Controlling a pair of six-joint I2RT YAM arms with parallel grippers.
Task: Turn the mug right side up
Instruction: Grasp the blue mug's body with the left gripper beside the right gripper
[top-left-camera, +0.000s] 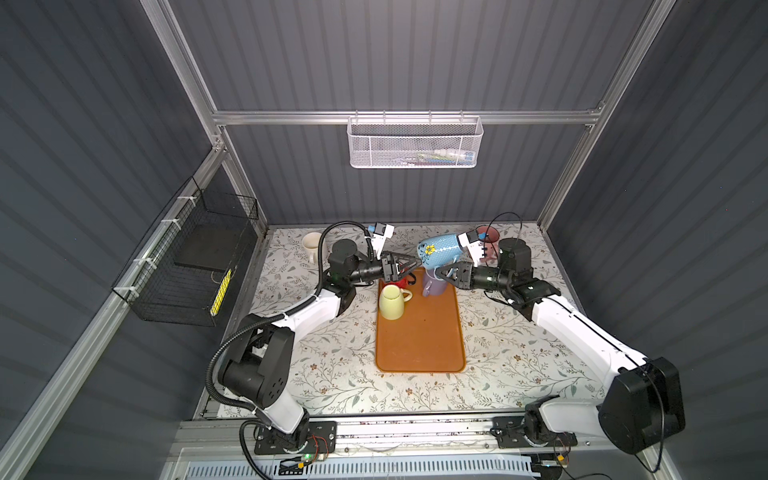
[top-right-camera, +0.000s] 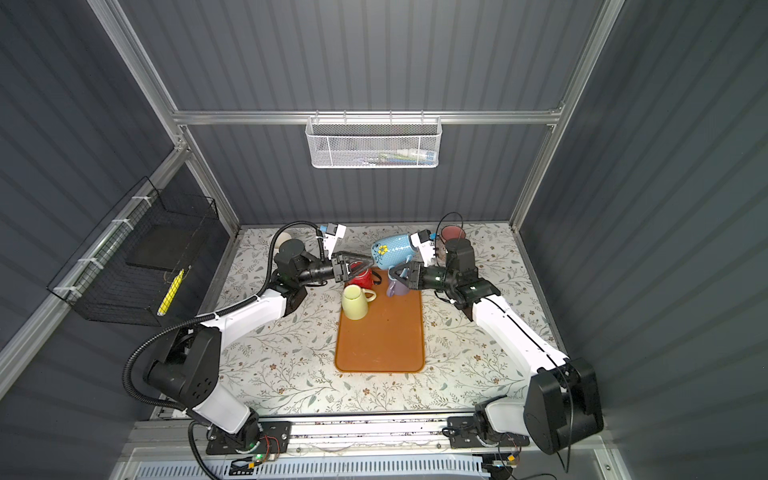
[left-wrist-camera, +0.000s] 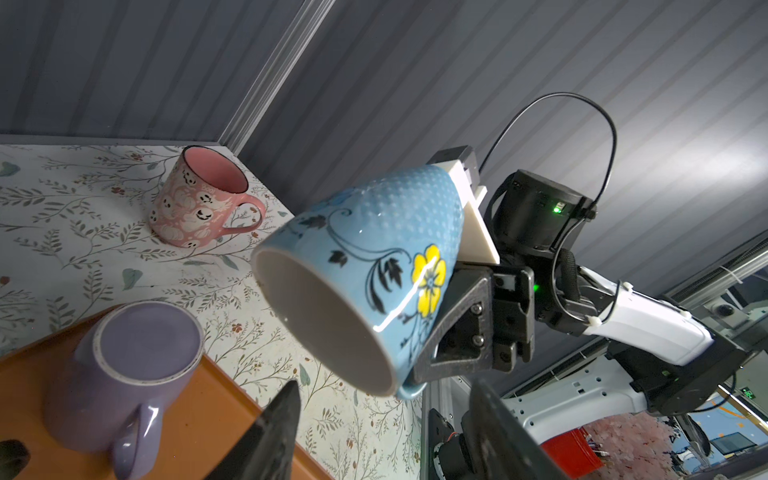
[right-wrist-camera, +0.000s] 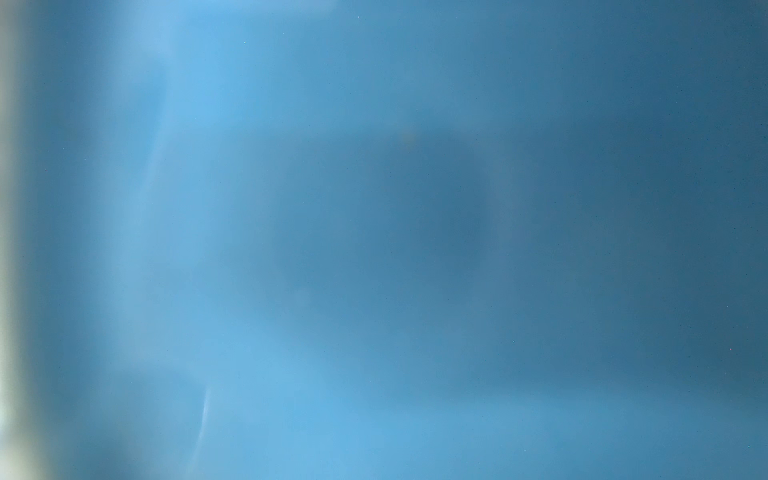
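Observation:
The mug is light blue with a yellow flower (top-left-camera: 438, 251) (top-right-camera: 390, 251) (left-wrist-camera: 365, 270). It hangs tilted in the air above the far end of the orange tray (top-left-camera: 419, 340), mouth facing my left gripper. My right gripper (top-left-camera: 444, 271) (top-right-camera: 400, 271) (left-wrist-camera: 424, 365) is shut on it at the handle side. The right wrist view is filled by the mug's blurred blue wall (right-wrist-camera: 374, 249). My left gripper (top-left-camera: 416, 265) (top-right-camera: 369, 262) (left-wrist-camera: 386, 388) stands open just in front of the mug's rim, with nothing between its fingers.
On the tray (top-right-camera: 380, 340) a purple mug (top-left-camera: 434, 284) (left-wrist-camera: 124, 365) stands upside down. A pale yellow mug (top-left-camera: 392, 302) and a red mug (top-right-camera: 360, 277), half hidden under my left gripper, are there too. A pink mug (left-wrist-camera: 199, 199) stands upright back right, a cream mug (top-left-camera: 311, 245) back left.

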